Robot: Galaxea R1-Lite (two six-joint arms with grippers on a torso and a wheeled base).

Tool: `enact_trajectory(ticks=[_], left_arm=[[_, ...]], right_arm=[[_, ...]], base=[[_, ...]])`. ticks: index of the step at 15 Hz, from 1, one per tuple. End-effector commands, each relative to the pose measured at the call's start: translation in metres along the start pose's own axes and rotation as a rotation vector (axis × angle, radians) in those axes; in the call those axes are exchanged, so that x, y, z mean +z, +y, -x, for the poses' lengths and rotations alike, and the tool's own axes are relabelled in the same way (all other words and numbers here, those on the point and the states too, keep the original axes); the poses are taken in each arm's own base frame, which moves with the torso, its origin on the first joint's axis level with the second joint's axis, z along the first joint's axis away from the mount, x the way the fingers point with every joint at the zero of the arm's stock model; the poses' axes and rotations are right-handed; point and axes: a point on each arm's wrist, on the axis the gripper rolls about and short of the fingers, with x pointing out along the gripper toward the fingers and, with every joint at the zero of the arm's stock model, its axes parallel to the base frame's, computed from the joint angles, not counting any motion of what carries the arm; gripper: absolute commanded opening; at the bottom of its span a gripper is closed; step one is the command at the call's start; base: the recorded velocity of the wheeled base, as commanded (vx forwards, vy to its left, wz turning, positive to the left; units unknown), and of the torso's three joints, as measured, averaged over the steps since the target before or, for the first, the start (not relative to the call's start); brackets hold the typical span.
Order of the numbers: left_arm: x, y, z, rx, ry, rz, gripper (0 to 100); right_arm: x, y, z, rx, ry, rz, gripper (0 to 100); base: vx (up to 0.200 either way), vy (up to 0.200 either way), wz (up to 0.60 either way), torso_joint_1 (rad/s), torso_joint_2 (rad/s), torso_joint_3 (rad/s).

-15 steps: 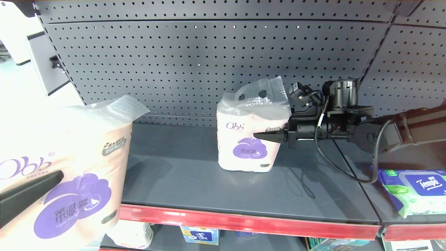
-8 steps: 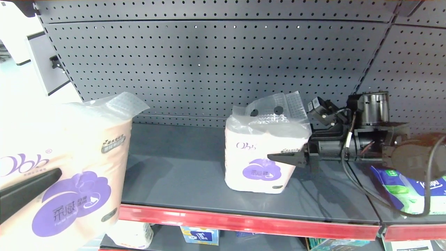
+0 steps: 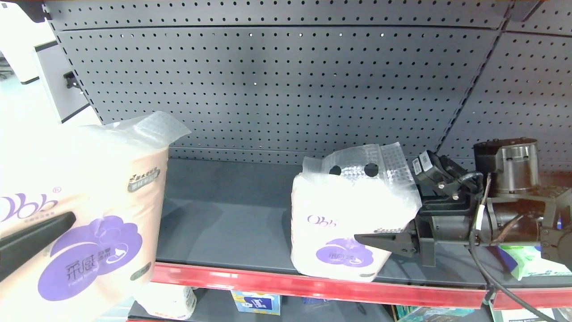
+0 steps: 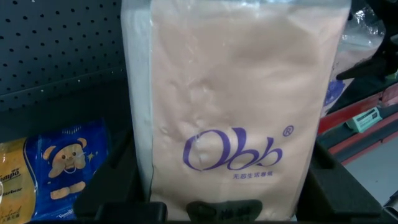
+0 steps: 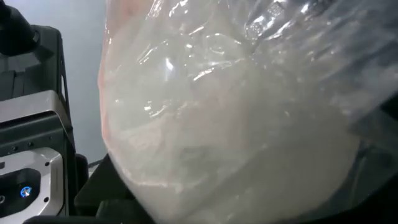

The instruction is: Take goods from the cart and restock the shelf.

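You're partway through, by my reading: both packs are in a hand and neither has been let go on the shelf (image 3: 232, 223) yet. Your right hand (image 3: 371, 239) is closed on a toilet-roll pack (image 3: 348, 223), one dark finger pressed across its front face and the other hidden behind it. That pack stands upright just behind the red edge strip (image 3: 268, 279), its base right at the strip; I can't tell whether it rests on the board or hangs just above it. Your left hand (image 3: 44, 235) is clamped on a second pack (image 3: 85, 214), held past the strip's left end and in front of it, off the board. What remains, as I judge it, is to release the first pack where it is, at the strip, then bring the second in. Both packs are soft, blocky bundles with rounded corners, wrapped in thin glossy film that crinkles and catches light; expect them to give under a squeeze. Each has a clear dimpled carry flap (image 3: 362, 167) on top, with two punched holes. The board is smooth dark painted metal, and the back panel (image 3: 268, 89) far behind the strip is perforated sheet. A wipes pack (image 3: 523, 264) lies behind the strip's right end
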Motion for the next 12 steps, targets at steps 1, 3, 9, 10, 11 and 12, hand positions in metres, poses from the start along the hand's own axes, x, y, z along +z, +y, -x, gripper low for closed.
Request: enact_trajectory(ticks=[1, 3, 9, 10, 11, 12], left_arm=[[0.0001, -0.0002, 0.0002, -0.002, -0.001, 0.000, 0], [0.0000, -0.0001, 0.0003, 0.000, -0.001, 0.000, 0], [0.0001, -0.0003, 0.0002, -0.005, -0.001, 0.000, 0], [0.0001, -0.0003, 0.0002, -0.005, -0.001, 0.000, 0], [0.0001, -0.0003, 0.0002, -0.005, -0.001, 0.000, 0], [0.0001, -0.0003, 0.0002, -0.005, -0.001, 0.000, 0]], right_arm=[[0.0011, 0.0062, -0.0003, 0.011, 0.001, 0.006, 0], [-0.0015, 0.0096, 0.0005, 0.009, 0.011, 0.002, 0], [-0.0066, 0.0113, 0.0014, 0.003, 0.027, -0.009, 0], [-0.0065, 0.0110, 0.0011, 0.003, 0.027, -0.007, 0], [-0.0068, 0.0105, 0.0005, 0.002, 0.028, -0.004, 100], [-0.0070, 0.0109, 0.0011, -0.008, 0.033, -0.007, 100]], base=[[0.000, 0.000, 0.00, 0.000, 0.00, 0.000], [0.000, 0.000, 0.00, 0.000, 0.00, 0.000], [0.000, 0.000, 0.00, 0.000, 0.00, 0.000], [0.000, 0.000, 0.00, 0.000, 0.00, 0.000], [0.000, 0.000, 0.00, 0.000, 0.00, 0.000], [0.000, 0.000, 0.00, 0.000, 0.00, 0.000]])
